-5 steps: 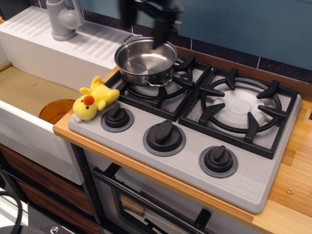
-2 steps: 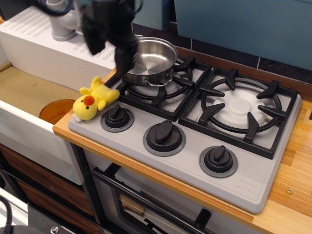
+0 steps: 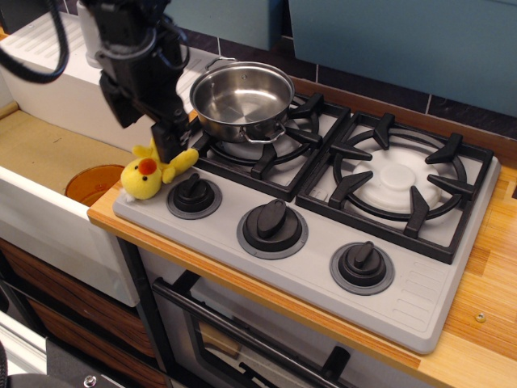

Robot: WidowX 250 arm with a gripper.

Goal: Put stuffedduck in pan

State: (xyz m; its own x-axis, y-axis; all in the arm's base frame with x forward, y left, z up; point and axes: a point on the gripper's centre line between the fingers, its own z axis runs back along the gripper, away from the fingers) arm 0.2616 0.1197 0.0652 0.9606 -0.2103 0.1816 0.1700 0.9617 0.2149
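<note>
The stuffedduck (image 3: 144,175), a small yellow plush with an orange beak, lies on the front left corner of the grey stove top (image 3: 323,275), next to the leftmost knob (image 3: 194,196). The pan (image 3: 241,99), a shiny steel pot with loop handles, sits empty on the back left burner grate. My black gripper (image 3: 144,133) hangs just above the duck with its jaws apart and nothing between them. One finger (image 3: 166,144) reaches down over the duck's back, partly hiding it.
A white sink (image 3: 48,162) with an orange bowl and a grey tap (image 3: 101,40) lies to the left. The right burner grate (image 3: 400,182) and two more knobs (image 3: 272,226) (image 3: 361,265) are on the stove. A wooden counter edge (image 3: 485,315) runs at the right.
The gripper has swung from above the pan leftward and down, and now hangs right over the duck. The duck and the pan have not moved.
</note>
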